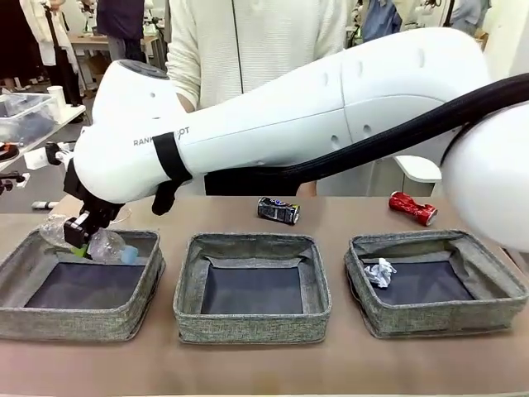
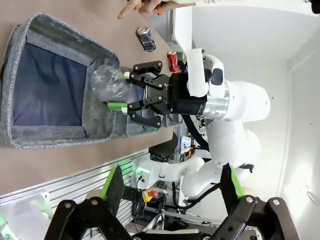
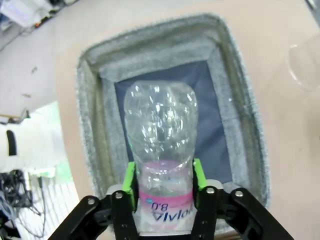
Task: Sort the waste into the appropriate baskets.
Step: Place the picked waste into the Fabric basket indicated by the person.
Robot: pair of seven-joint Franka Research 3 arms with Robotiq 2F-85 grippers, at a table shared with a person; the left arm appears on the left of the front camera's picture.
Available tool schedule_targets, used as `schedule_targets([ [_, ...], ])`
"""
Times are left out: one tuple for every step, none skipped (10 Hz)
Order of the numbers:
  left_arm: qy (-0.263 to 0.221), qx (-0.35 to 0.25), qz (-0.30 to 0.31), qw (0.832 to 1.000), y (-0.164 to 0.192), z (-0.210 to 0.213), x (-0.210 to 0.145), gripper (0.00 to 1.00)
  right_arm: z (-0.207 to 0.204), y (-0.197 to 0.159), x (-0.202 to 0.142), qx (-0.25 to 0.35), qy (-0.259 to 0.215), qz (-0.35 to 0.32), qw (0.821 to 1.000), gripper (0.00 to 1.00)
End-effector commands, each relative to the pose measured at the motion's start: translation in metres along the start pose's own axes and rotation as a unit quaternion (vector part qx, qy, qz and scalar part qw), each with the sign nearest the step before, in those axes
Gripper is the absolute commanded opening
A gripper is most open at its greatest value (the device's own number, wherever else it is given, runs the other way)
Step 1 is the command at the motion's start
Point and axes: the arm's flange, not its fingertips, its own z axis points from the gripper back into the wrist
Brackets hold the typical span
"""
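The right arm has a rounded white shell with small round screw holes, grey lettering, a black strap and a thick black hose along its underside. The right gripper is black; its fingers carry green pads. The person wears a white ribbed knit top.

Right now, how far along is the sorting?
Done: the crumpled white paper wad lies in the right grey woven basket. In hand: the right end effector holds the clear plastic bottle with pink label over the left basket. To do: the crushed red can, the dark printed can and the clear plastic cup lie on the table.
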Motion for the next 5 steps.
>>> schedule_targets([
  [0.002,-0.009,-0.011,1.0,0.0003,0.0034,0.0032,1.0,0.0021,0.0004,0.0001,-0.004,0.003,0.008,1.0,1.0],
  [0.002,-0.011,-0.011,1.0,0.0009,0.0027,0.0029,1.0,0.0023,0.0002,-0.0004,-0.002,0.002,0.007,1.0,1.0],
  [0.002,-0.011,-0.012,1.0,0.0017,0.0015,0.003,1.0,0.0026,-0.0002,-0.0012,-0.001,0.002,0.004,1.0,1.0],
  [0.004,-0.013,-0.012,1.0,0.0024,0.001,0.003,1.0,0.0032,-0.0004,-0.0021,-0.005,0.003,0.002,1.0,1.0],
  [0.006,-0.012,-0.011,1.0,0.0028,0.0004,0.0035,1.0,0.0057,-0.0016,-0.0042,-0.006,-0.001,-0.003,1.0,1.0],
])
